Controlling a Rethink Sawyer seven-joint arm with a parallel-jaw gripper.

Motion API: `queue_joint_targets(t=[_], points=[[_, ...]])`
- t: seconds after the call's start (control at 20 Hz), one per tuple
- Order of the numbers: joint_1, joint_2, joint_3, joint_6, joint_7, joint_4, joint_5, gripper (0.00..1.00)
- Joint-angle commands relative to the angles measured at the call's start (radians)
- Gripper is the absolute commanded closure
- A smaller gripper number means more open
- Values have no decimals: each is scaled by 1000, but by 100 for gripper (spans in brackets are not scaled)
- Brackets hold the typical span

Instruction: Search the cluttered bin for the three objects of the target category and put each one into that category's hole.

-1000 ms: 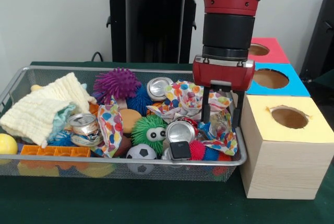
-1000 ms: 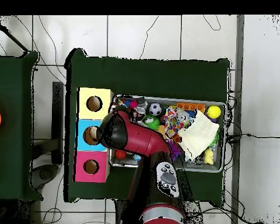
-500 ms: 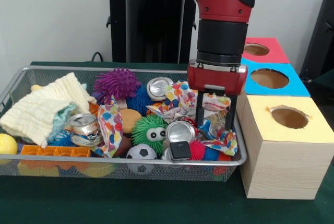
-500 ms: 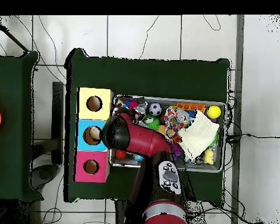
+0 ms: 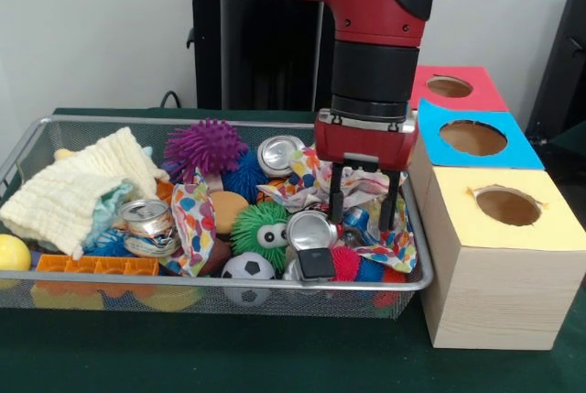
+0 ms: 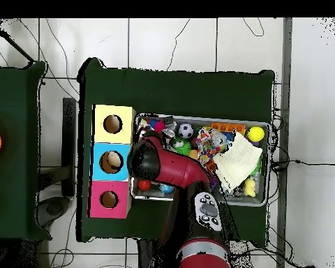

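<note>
No legible text, labels or numbers.

The wire bin [image 5: 27, 150] lies under the tool [image 5: 363, 215] and is heaped with toys, cloths and cans. A red can with a silver end [image 5: 309, 229] lies on its side just beside the tool's open fingers. Yellow [image 5: 506, 205], blue [image 5: 472, 137] and red [image 5: 449, 87] holed boxes stand beside the tool, all upright.

a pale wall [image 5: 92, 27] stands behind the green bench [image 5: 183, 356]; white tiled floor [image 6: 184, 42] carries thin cables.
</note>
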Motion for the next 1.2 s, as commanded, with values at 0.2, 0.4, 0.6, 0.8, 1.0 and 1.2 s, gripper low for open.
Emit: queue_joint_targets(t=[0.2,0.4,0.6,0.8,1.0,1.2], points=[[-31,45,73,-24,135,4,-47,0],[-32,46,75,-20,129,-1,-51,0],[-32,43,73,-15,126,0,-53,0],[-31,35,75,-13,130,13,-57,0],[-23,28,70,-13,142,24,-60,0],[-14,31,66,-17,151,25,-59,0]])
